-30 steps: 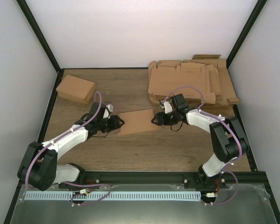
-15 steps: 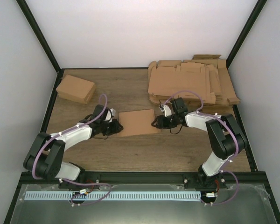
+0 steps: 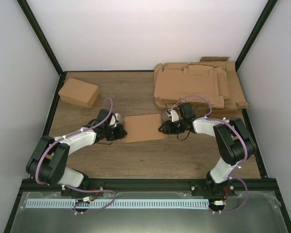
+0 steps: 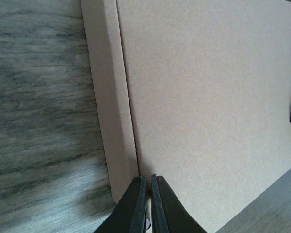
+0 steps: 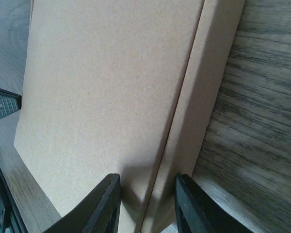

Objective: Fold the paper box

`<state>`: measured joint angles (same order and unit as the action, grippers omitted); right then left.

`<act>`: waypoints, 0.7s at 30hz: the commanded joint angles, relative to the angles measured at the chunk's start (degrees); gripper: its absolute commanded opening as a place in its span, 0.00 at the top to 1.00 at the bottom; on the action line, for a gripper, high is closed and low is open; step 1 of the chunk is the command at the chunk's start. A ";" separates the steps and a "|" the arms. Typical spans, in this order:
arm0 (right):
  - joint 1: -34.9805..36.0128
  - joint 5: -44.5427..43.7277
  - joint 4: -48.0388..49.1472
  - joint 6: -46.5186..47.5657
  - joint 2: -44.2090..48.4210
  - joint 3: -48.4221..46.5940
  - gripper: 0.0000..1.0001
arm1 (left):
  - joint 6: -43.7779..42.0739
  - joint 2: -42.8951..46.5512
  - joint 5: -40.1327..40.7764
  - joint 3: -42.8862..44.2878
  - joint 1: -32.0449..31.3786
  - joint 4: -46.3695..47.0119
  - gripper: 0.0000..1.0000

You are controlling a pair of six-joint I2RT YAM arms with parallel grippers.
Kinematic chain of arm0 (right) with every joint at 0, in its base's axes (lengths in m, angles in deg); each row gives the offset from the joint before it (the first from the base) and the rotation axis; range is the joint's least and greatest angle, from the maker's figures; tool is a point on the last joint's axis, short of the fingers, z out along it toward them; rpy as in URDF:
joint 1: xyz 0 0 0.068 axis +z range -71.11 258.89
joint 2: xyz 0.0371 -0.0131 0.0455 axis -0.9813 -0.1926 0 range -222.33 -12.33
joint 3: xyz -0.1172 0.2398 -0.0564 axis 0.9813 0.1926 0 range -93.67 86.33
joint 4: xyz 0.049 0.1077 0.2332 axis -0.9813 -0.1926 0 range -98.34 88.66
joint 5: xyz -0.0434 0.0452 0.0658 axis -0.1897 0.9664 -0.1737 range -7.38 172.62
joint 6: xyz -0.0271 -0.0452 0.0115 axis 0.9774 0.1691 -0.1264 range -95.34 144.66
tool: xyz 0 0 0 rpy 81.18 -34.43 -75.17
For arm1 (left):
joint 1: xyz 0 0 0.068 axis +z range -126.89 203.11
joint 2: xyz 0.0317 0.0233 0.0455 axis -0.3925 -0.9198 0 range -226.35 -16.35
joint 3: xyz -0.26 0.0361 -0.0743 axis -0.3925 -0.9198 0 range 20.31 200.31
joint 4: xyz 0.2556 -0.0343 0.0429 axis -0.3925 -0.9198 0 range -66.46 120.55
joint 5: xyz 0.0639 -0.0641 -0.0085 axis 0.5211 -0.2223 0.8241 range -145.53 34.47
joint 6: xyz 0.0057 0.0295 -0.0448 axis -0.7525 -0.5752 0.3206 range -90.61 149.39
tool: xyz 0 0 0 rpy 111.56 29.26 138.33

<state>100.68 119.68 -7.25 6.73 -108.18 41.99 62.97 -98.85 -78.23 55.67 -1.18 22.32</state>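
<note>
The paper box point(image 3: 144, 127) lies flat and closed on the wooden table between my two grippers. My left gripper point(image 3: 121, 131) is at its left end. In the left wrist view the left gripper point(image 4: 146, 178) is shut, its tips at the seam between the box's top point(image 4: 208, 97) and its side wall. My right gripper point(image 3: 163, 128) is at the box's right end. In the right wrist view it point(image 5: 147, 177) is open, with its fingers to either side of the seam along the box's edge point(image 5: 102, 87).
A second matching closed cardboard box point(image 3: 78, 92) sits at the back left. A thick pile of flat cardboard blanks point(image 3: 199, 85) lies at the back right, just behind the right arm. Black frame rails border the table.
The box's top was tilted one second ago and now lies flat. The left arm has lowered its gripper at the box. Both grippers have settled at the box's ends.
</note>
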 commanded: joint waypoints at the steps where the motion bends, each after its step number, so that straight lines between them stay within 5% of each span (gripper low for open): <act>1: 0.37 -4.58 -2.49 1.98 0.20 0.35 0.68 | -2.89 -3.06 5.54 0.50 -0.21 -4.81 0.92; 6: 0.41 -6.07 -4.46 2.90 0.92 -0.70 0.60 | -3.86 0.00 6.88 2.60 -0.22 -8.28 0.68; 11: 0.39 -6.32 -5.82 2.65 3.98 -2.01 0.51 | -5.04 3.31 7.03 6.01 -0.23 -11.88 0.56; 15: 0.24 -5.82 -5.51 1.61 6.04 -1.92 0.41 | -5.80 3.44 7.04 6.37 0.28 -11.84 0.51; 21: -2.99 2.29 -0.50 -0.89 5.32 1.78 0.49 | -5.03 0.16 -0.47 3.12 1.79 -4.62 0.53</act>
<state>99.67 117.15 -10.60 7.47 -103.22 41.99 58.27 -96.66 -74.25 60.56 -0.07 13.33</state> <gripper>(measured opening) 0.540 0.476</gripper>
